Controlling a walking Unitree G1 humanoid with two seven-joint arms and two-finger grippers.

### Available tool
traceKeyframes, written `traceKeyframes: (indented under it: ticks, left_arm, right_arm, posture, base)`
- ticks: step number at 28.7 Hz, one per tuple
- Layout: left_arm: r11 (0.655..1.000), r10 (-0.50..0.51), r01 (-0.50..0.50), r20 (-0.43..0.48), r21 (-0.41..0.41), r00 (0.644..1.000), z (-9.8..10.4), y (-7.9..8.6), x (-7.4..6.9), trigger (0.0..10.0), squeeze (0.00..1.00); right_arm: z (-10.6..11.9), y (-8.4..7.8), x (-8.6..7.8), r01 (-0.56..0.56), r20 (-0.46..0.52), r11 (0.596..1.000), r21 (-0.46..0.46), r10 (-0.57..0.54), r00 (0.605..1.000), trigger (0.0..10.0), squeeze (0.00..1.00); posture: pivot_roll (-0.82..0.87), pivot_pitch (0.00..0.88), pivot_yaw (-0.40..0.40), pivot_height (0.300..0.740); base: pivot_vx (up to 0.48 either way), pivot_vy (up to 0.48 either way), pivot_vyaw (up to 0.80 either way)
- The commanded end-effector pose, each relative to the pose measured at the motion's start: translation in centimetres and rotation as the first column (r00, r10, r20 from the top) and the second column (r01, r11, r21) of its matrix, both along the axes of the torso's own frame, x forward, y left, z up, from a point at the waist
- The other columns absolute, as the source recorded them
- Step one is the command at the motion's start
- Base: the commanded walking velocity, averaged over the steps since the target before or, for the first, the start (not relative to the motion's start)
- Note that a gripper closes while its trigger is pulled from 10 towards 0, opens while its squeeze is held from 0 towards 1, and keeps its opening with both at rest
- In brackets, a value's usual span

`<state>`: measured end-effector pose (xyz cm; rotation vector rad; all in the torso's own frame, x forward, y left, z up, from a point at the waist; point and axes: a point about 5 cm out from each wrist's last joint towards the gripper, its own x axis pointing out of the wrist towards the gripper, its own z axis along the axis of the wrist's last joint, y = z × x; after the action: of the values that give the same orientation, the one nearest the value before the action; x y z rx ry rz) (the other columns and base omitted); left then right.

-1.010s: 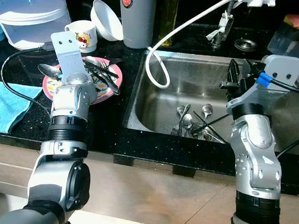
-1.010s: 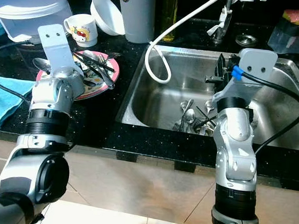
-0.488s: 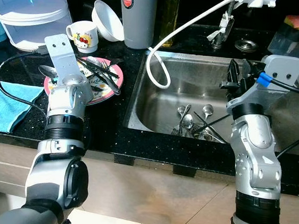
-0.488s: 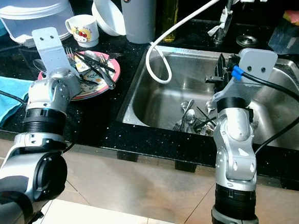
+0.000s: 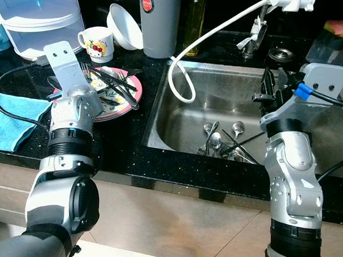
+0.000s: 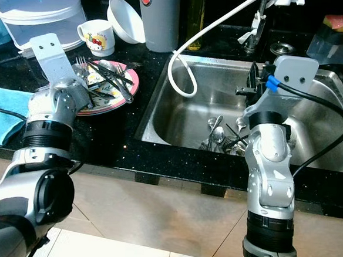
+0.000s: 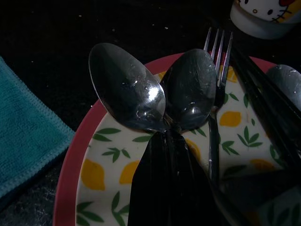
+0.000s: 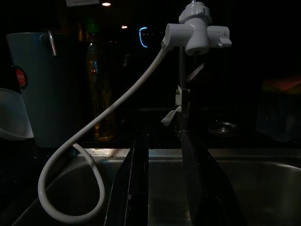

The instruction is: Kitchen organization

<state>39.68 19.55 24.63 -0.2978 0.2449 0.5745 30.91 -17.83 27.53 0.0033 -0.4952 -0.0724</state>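
Fingers of my left gripper [image 7: 165, 141] are clenched on two spoons [image 7: 155, 92] over the left rim of the pink plate [image 5: 112, 92], which sits on the black surface beside the sink [image 5: 220, 102]. I see my right gripper [image 8: 162, 155] over the sink, fingers parted, with more cutlery [image 5: 223, 143] lying in the basin.

Right pincer [image 8: 164, 188] hangs over the steel sink [image 8: 263, 188], fingers slightly apart. White hose [image 8: 94, 141] loops from the tap head [image 8: 197, 35].

Bright sharp head views, glare on sink [image 5: 191, 94], dim wrist views
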Motion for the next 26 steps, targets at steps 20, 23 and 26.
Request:
traceKeyframes:
  ticks: [20,23,26]
  left_arm:
    - [0.858,-0.367,0.287,0.117,0.426,0.923,4.4,-4.2,1.2,10.0,0.00]
    - [0.872,-0.391,0.325,0.120,0.366,0.912,4.2,-4.4,1.4,10.0,1.00]
    - [0.884,-0.392,0.336,0.127,0.325,0.911,4.3,-4.3,1.5,10.0,1.00]
  right_arm:
    - [0.0,0.1,0.1,-0.009,0.001,1.000,0.010,0.009,1.000,10.0,0.00]
    - [0.0,0.1,0.1,-0.009,0.002,1.000,0.009,0.009,1.000,10.0,0.00]
    - [0.0,0.1,0.1,-0.009,0.003,1.000,0.008,0.009,1.000,10.0,0.00]
  posture:
    - [0.04,0.112,0.076,0.740]
    - [0.03,0.106,0.077,0.740]
    - [0.03,0.103,0.077,0.740]
  base:
    - [0.000,0.000,0.00]
    - [0.000,0.000,0.00]
    - [0.000,0.000,0.00]
